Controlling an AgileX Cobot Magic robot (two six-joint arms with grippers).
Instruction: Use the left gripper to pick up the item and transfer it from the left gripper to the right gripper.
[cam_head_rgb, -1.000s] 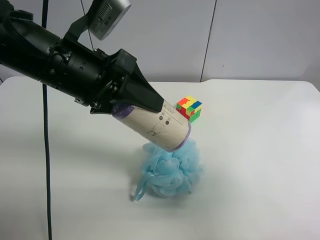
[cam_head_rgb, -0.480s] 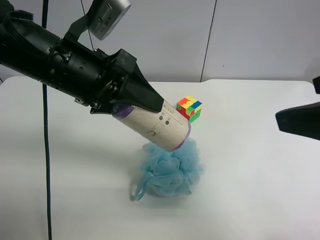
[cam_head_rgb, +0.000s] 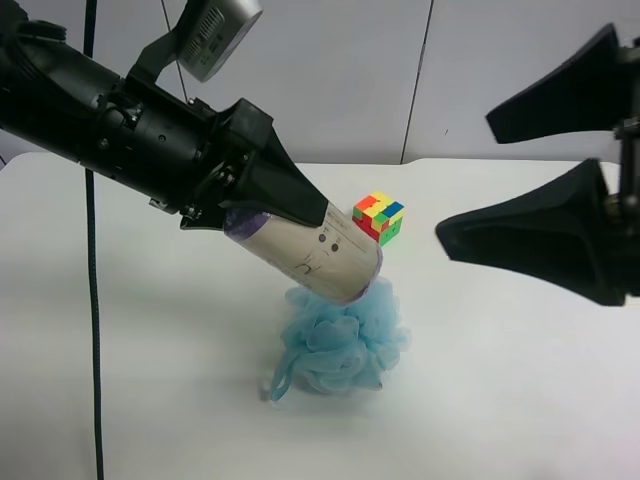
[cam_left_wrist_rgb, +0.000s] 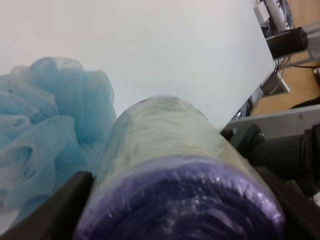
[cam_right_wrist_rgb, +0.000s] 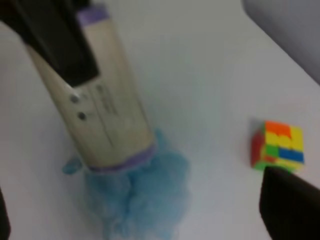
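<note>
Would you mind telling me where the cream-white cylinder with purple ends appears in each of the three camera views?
Exterior high: the cylinder sits left of centre, tilted, its lower end overlapping the blue mesh pouf.
Right wrist: it is large and leaning, its purple-banded end over the pouf, apart from the puzzle cube.
Left wrist: it fills the foreground, one purple end nearest the camera.
Shared landmark: the pouf, visible in all three views.
</note>
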